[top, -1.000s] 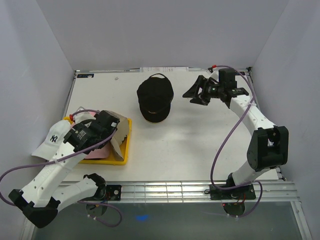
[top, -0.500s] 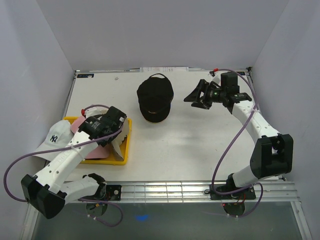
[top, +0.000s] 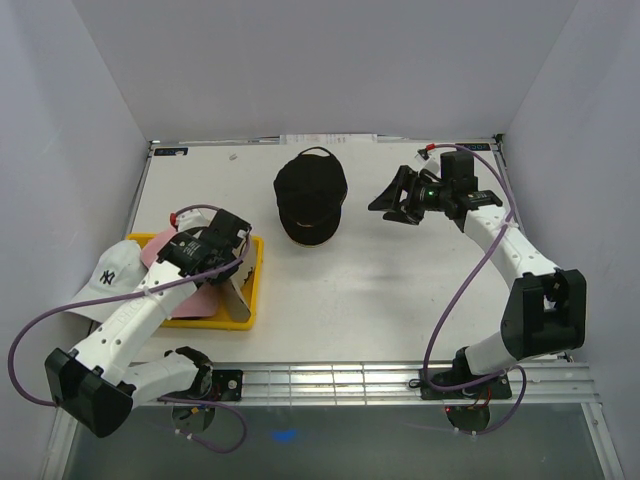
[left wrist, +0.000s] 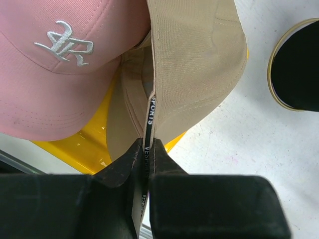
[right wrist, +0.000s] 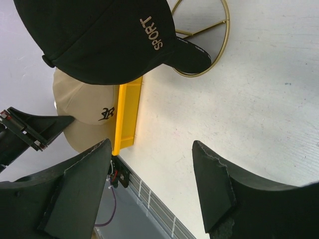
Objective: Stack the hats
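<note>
My left gripper (left wrist: 148, 149) is shut on the rim of the tan cap (left wrist: 194, 74), pinching its inner band, and holds it over the right end of the yellow tray (left wrist: 75, 149). In the top view this gripper (top: 228, 270) and the tan cap (top: 238, 298) are at the left. The pink cap (left wrist: 55, 59) lies in the tray beside it (top: 185, 292). The white cap (top: 108, 278) sits left of the tray. The black cap (top: 311, 197) rests on the gold wire stand (right wrist: 209, 30). My right gripper (top: 397, 196) is open and empty to the right of the black cap (right wrist: 99, 40).
The yellow tray (top: 250, 285) stands at the table's left front. The enclosure's walls close in the left, back and right sides. A metal rail (top: 330, 380) runs along the near edge. Bare white tabletop (top: 380, 290) lies between the arms.
My left gripper has come down a little and closed on the tan cap. My right gripper has shifted slightly nearer, staying open beside the black cap.
</note>
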Robot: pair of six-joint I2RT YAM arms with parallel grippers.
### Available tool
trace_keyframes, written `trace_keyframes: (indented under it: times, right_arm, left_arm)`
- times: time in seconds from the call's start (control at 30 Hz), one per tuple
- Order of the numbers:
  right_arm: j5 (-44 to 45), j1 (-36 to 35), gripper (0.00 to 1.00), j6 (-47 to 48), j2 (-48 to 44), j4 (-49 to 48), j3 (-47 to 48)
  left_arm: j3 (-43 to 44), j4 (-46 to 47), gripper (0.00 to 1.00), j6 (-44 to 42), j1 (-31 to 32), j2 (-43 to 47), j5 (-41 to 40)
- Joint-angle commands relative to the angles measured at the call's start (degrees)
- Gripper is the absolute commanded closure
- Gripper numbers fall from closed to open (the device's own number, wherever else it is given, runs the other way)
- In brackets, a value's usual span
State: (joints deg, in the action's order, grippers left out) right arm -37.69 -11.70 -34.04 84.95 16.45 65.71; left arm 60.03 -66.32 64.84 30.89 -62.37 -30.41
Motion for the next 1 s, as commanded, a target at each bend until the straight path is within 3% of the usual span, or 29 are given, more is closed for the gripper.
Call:
trace_keyframes:
  times: [0.0, 0.4, 0.67, 0.97]
  right_arm:
    - [-0.45, -0.07, 0.28, 1.08, -2.42, -1.51, -0.32]
    - [0.6, -0.07, 0.29, 2.05, -2.68, 1.74, 2.58]
    - [-3.17, -0.42, 0.29, -0.58, -4.44, 2.1, 5.56]
    - [-7.13, -7.27, 0.25, -12.26, -4.62, -4.48, 11.45]
  left_arm:
    - [4.03, -2.23, 1.0, -1.82, -0.92, 1.02, -1.31]
    - [18.8, -0.48, 1.0, -6.39, -1.1, -0.56, 0.53]
    - [31.97, 3.48, 1.0, -6.92, -1.1, -3.02, 3.33]
    - [35.41, 24.91, 1.0, -5.51, -1.1, -3.02, 11.34]
